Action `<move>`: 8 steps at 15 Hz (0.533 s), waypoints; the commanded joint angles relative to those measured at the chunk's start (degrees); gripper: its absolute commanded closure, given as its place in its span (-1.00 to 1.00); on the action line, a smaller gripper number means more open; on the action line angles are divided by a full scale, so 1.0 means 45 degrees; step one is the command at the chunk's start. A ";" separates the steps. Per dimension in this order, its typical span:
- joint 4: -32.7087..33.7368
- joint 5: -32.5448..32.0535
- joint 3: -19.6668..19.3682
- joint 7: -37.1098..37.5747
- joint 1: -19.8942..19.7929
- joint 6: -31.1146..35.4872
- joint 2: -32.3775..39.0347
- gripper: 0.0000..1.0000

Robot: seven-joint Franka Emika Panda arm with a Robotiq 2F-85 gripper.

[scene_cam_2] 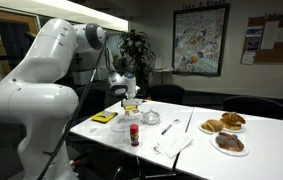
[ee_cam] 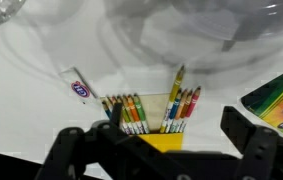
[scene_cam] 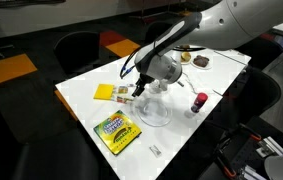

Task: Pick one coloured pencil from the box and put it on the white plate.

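Wrist view, claw (ee_cam: 169,130) hung wide & empty above the box (ee_cam: 166,143), pencil ends (ee_cam: 131,110) fanned out, green-and-yellow pack (ee_cam: 278,98) lay nearby on table (ee_cam: 31,95).

Cannot see most of the box (ee_cam: 164,138) behind the gripper (ee_cam: 166,158) in wrist view. Can make out only a corner of the green-and-yellow pack (ee_cam: 281,95), cut by the right edge.
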 commanded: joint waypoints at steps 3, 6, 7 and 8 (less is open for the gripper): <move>0.0895 -0.3403 0.0261 0.4397 -0.0444 0.0298 0.1131 -1.00; 0.1380 -0.6851 0.0601 0.8044 -0.0970 -0.0089 0.1577 -1.00; 0.1595 -0.8086 0.0767 0.9246 -0.1184 -0.0182 0.1738 -1.00; 0.1790 -0.9247 0.0981 1.0332 -0.1434 -0.0254 0.1846 -1.00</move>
